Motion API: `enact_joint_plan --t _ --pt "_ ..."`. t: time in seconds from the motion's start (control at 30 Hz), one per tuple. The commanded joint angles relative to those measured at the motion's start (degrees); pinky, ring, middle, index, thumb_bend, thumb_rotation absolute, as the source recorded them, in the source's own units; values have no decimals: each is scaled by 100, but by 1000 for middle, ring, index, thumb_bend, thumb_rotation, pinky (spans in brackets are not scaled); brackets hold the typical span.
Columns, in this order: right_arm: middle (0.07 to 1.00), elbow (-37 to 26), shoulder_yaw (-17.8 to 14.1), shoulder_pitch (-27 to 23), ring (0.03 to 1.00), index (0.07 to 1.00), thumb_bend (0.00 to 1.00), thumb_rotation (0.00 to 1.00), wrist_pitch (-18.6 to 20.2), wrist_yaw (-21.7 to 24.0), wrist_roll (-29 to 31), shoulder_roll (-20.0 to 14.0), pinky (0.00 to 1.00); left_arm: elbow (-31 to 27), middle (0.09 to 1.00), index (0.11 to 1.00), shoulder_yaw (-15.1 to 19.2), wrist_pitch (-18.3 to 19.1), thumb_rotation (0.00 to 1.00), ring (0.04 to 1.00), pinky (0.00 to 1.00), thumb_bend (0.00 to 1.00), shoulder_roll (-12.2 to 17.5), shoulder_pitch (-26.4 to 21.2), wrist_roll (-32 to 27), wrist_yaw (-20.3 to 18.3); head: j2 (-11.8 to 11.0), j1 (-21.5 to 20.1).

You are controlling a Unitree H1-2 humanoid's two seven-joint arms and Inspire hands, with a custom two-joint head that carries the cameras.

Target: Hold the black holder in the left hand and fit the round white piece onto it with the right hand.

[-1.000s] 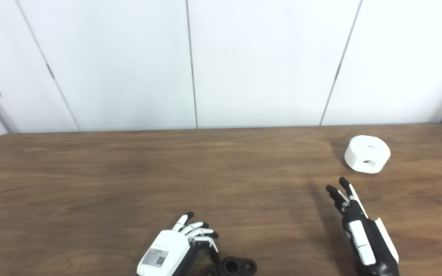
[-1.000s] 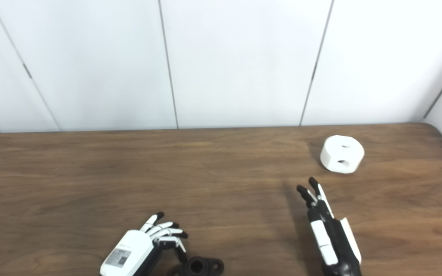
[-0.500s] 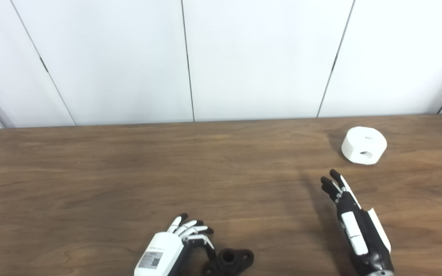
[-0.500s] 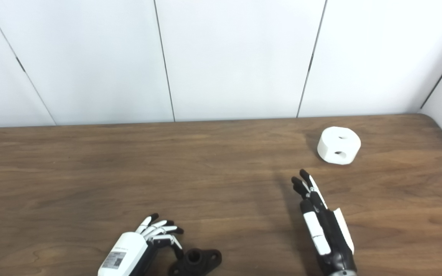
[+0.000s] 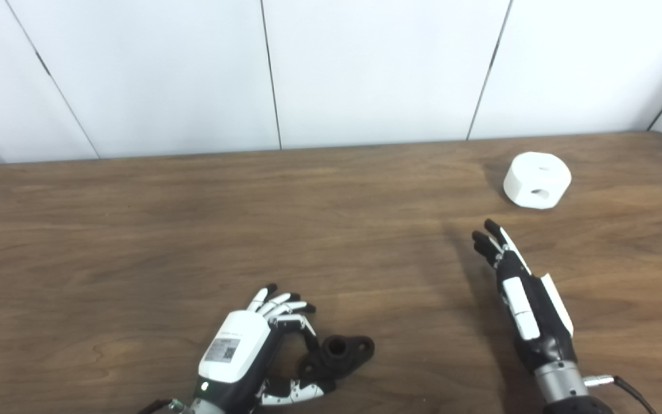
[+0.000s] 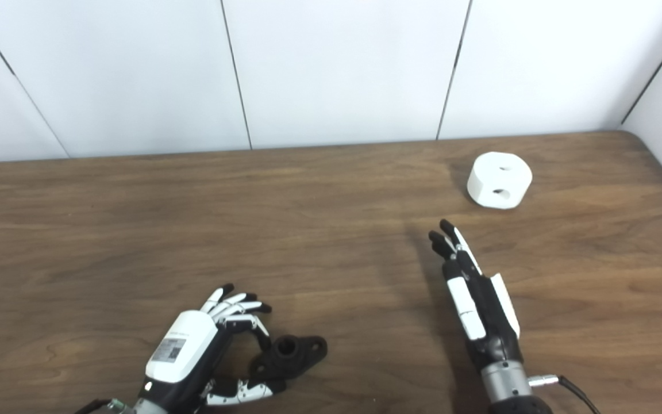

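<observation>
The black holder (image 5: 339, 355), with a round socket and a flat lug, lies on the wooden table (image 5: 193, 230) near its front edge. My left hand (image 5: 250, 351) is beside it on the left. Its fingers curl over the holder's left end and the thumb lies under that end, pinching it. The round white piece (image 5: 537, 179), with holes in its top and side, sits at the far right of the table. My right hand (image 5: 518, 287) is stretched out flat and open with nothing in it. Its fingertips point at the white piece, about a hand's width short of it.
White wall panels (image 5: 365, 69) rise right behind the table's far edge. The table's right corner (image 6: 641, 141) lies just beyond the white piece. A cable (image 5: 624, 385) runs from the right wrist.
The whole picture has shifted upward, so the camera has tipped down. The holder has turned slightly as the left fingers and thumb closed on its end. The right hand has hardly moved.
</observation>
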Motion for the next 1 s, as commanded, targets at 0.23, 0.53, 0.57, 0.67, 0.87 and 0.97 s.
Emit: enact_joint_plan --t 0.23,0.53,0.57,0.67,0.87,0.97 --pt "911 -195 -111 -74 935 944 596 929 137 -117 129 50 1000 489 800 487 19 12 51 882 1000 521 1 -296 30 -109 128 -291" --pt "945 -641 -507 -329 967 955 615 696 746 100 232 -492 967 787 797 487 32 -95 52 867 990 522 37 -464 71 48 153 -842" --pt "943 -682 -559 -379 961 958 609 666 808 119 203 -573 948 821 795 487 28 -107 52 865 987 522 40 -483 79 72 147 -866" --pt "930 -845 -622 -580 947 953 630 632 1114 61 -430 -999 931 921 794 487 11 -111 52 865 986 522 26 -548 112 134 96 -975" --pt "928 -903 -730 -1023 931 932 718 470 1604 141 -906 -1582 900 1003 790 487 -21 -115 51 856 971 522 7 -560 125 227 -25 -1072" --pt "923 -745 -711 -1292 928 915 756 412 1639 150 -1179 -1811 908 1045 789 487 -56 -155 52 856 974 522 42 -533 125 274 -148 -1232"
